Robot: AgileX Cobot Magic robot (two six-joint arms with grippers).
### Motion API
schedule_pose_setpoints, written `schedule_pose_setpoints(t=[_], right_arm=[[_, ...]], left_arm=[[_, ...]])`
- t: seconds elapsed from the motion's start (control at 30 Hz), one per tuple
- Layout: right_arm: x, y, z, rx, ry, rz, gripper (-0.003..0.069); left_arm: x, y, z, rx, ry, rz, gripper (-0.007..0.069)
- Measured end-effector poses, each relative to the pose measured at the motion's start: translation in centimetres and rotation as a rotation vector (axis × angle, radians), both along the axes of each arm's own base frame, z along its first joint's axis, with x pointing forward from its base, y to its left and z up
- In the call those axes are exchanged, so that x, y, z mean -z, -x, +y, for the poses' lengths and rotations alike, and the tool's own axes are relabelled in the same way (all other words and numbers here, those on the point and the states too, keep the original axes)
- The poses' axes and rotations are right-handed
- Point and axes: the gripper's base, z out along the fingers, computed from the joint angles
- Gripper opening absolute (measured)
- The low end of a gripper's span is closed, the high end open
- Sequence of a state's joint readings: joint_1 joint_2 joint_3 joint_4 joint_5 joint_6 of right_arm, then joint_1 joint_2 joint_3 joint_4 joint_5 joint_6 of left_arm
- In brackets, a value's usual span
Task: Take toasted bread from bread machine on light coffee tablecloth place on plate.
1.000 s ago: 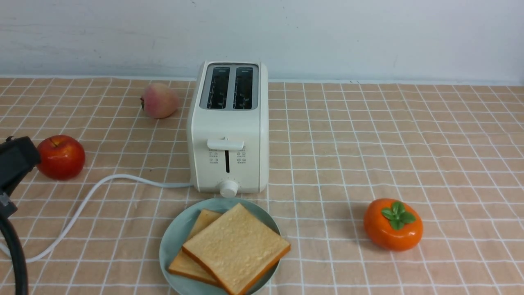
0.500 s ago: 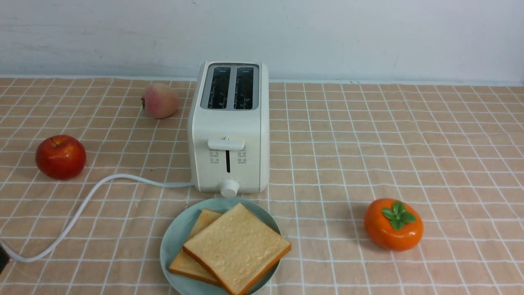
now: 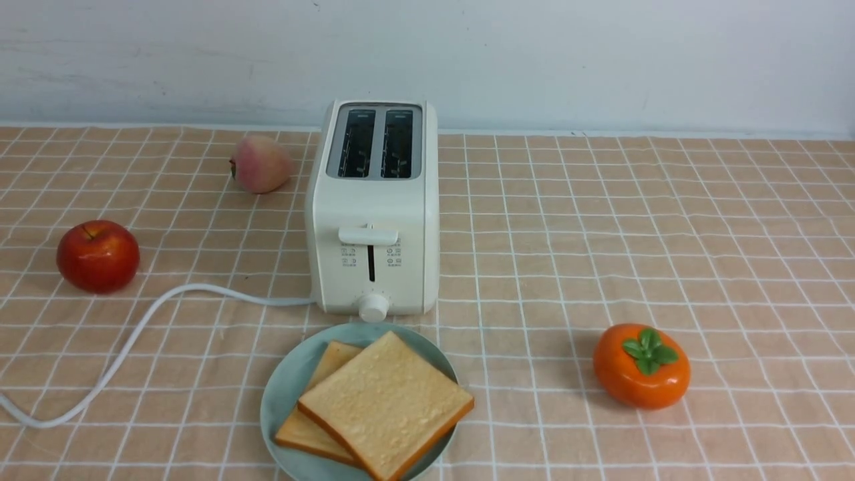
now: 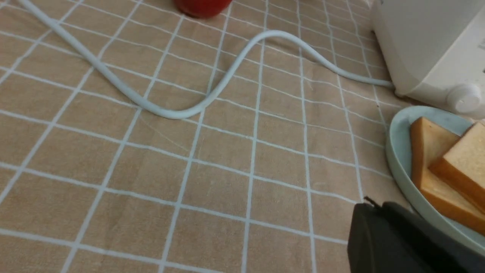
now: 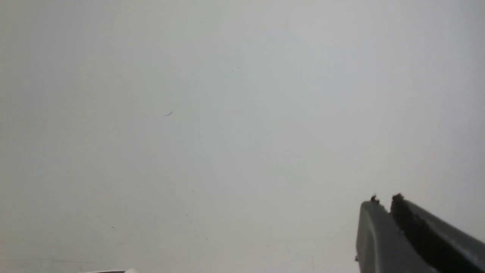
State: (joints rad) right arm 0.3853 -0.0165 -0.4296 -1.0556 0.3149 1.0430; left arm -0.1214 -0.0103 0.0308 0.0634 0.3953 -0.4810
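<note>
Toasted bread (image 3: pixel 384 401) on plate (image 3: pixel 286 387), near closed left end effector (image 4: pixel 376 207), right end effector (image 5: pixel 385 203) closed

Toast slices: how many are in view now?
2. One square golden-tan slice lies atop the other on the round pale blue-green plate, before the cream-white toaster; its slots look empty.

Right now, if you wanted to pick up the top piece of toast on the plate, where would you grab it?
Probably its right-hand corner, coming in from the right. The top slice of toast lies flat across the lower slice, and that corner sticks out past the rim of the plate, so a finger could slip under.
</note>
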Motion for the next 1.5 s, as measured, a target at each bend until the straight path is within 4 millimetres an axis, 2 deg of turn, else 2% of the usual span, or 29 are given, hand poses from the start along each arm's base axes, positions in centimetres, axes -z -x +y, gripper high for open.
schedule_pose_setpoints(t=[1.07,1.3,1.5], right_arm=[[0.0,0.0,0.0,0.006,0.01,-0.004,0.0097],[0.6,-0.1,0.9,-0.125,-0.074,0.085,0.0101],[1.3,0.1,2.3,-0.274,0.0,0.15,0.0108]], left_arm=[[0.0,0.0,0.0,0.011,-0.003,0.003,0.0039],[0.0,0.0,0.0,0.012,-0.003,0.003,0.0049],[0.0,0.0,0.0,0.012,-0.003,0.003,0.0057]])
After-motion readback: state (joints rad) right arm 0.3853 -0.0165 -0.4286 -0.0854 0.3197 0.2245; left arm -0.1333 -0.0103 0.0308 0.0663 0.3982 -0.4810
